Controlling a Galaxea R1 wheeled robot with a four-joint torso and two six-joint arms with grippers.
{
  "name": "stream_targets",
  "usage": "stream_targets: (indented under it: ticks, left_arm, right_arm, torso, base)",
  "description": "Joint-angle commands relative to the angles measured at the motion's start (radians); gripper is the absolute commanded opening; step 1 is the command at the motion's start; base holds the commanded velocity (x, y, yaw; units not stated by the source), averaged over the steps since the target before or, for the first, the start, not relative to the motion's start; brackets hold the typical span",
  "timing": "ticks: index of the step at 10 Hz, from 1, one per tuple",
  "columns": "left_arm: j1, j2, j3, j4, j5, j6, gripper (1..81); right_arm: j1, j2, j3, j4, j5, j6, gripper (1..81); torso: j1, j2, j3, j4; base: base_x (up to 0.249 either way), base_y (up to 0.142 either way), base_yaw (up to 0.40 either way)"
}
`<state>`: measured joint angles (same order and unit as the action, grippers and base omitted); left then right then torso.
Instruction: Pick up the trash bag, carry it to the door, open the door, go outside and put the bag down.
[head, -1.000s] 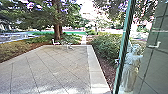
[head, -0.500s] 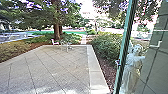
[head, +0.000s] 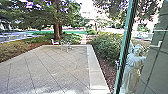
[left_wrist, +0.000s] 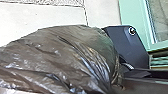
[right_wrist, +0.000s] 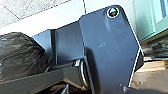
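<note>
Robot edged forward; door seems open, patio ahead, exit likely near. Bag alongside; each gripper's opening, hold: can't tell.

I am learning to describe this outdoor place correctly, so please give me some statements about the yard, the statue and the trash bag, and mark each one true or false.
1. In the head view, the pale statue is to the right of the green post. True.
2. The trash bag is bright white. False: the bag is dark.
3. A tree trunk rises beyond the paving. True.
4. In the head view, the large bush is to the left of the paving. False: the bush is to its right.
</note>
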<state>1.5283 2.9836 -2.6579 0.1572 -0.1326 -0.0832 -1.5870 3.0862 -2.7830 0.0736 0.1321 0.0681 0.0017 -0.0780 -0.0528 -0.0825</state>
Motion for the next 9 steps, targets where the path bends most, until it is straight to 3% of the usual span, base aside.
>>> stream_targets:
  ticks: [1, 9]
  left_arm:
    - [-0.047, -0.004, 0.004, 0.007, 0.041, 0.0, 1.0]
    - [-0.047, -0.003, 0.004, 0.005, 0.041, 0.0, 1.0]
  right_arm:
    - [0.048, 0.007, 0.004, -0.002, -0.048, -0.001, 81.1]
    - [0.046, 0.005, 0.004, -0.002, -0.048, -0.001, 81.1]
  torso:
    - [0.0, 0.0, 0.0, 0.0]
    - [-0.001, -0.001, 0.0, 0.0]
  base:
    - [0.086, 0.0, 0.0]
    - [0.135, 0.0, 0.0]
